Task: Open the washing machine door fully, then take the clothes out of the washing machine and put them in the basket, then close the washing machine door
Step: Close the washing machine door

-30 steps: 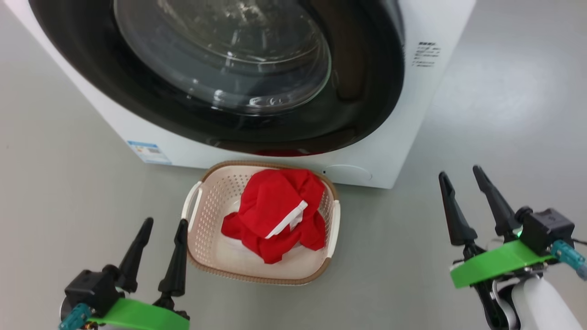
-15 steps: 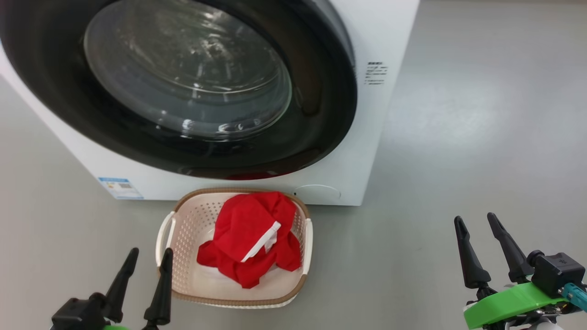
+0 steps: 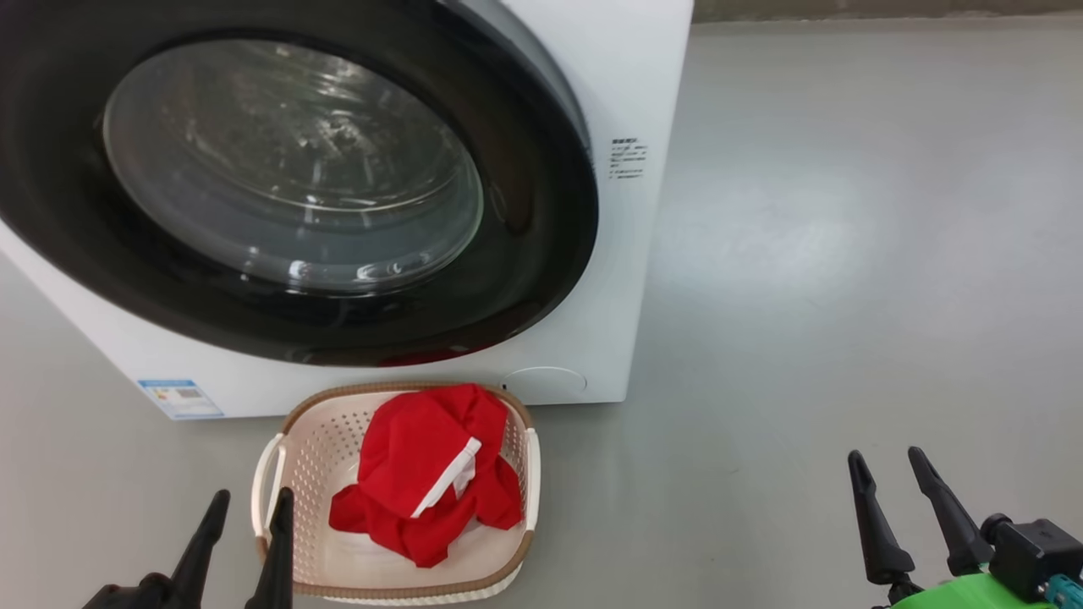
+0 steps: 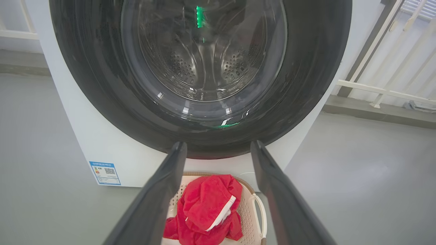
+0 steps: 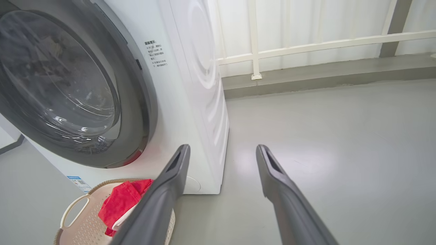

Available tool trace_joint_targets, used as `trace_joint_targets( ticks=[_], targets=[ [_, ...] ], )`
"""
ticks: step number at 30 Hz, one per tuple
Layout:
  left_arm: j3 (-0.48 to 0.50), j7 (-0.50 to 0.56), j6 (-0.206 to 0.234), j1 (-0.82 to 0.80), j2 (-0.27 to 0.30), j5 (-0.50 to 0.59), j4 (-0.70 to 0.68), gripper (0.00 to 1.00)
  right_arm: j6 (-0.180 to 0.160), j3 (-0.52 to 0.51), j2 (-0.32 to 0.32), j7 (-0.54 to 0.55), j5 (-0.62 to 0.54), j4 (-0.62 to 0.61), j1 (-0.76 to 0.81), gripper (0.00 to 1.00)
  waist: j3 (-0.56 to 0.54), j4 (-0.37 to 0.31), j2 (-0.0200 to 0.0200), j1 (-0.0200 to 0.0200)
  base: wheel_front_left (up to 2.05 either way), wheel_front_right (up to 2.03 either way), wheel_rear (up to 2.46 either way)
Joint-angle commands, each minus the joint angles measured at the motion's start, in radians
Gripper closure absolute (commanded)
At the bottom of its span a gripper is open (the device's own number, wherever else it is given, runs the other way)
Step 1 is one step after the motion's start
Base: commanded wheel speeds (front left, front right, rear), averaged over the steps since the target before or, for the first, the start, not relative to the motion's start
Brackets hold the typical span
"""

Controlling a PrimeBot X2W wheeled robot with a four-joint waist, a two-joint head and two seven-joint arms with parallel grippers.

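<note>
Resting in the basket (image 3: pixel 311 447), the clothes (image 3: pixel 415 474) lie just beside the released, empty left gripper (image 3: pixel 254 495).

Grey floor (image 3: pixel 846 254) under me, smooth and faintly glossy, running across the whole right half of the head view. Upper left, the washing machine (image 3: pixel 618 279) stands flat on it. Lower centre-left, the basket (image 3: pixel 313 440) sits on the floor just before the machine's base; touching or not, I can't tell.
</note>
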Motion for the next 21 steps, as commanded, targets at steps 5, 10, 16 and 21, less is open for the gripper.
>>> trace_joint_targets(
  ticks=[5,10,16,21],
  targets=[
    [0.037,-0.008,-0.005,0.004,0.014,0.006,-0.040,0.00,-0.001,0.009,-0.006,-0.006,-0.002,-0.036,0.008,0.00,-0.011,-0.021,-0.0001,0.0000,0.00,0.00,0.00],
    [0.039,-0.008,-0.005,0.005,0.010,0.008,-0.039,0.00,-0.001,0.003,-0.004,-0.006,-0.004,-0.041,0.007,0.00,-0.008,-0.022,-0.0001,0.0000,0.00,0.00,0.00],
    [0.035,-0.008,-0.005,0.002,0.010,0.005,-0.036,0.00,-0.001,-0.003,-0.001,-0.006,-0.008,-0.046,0.006,0.00,-0.006,-0.016,-0.0001,0.0000,0.00,0.00,0.00],
    [0.039,-0.008,-0.005,0.001,0.009,0.005,-0.038,0.00,-0.001,-0.002,0.000,-0.006,-0.010,-0.049,0.005,0.00,-0.004,-0.011,-0.0001,0.0000,0.00,0.00,0.00]
  ],
)
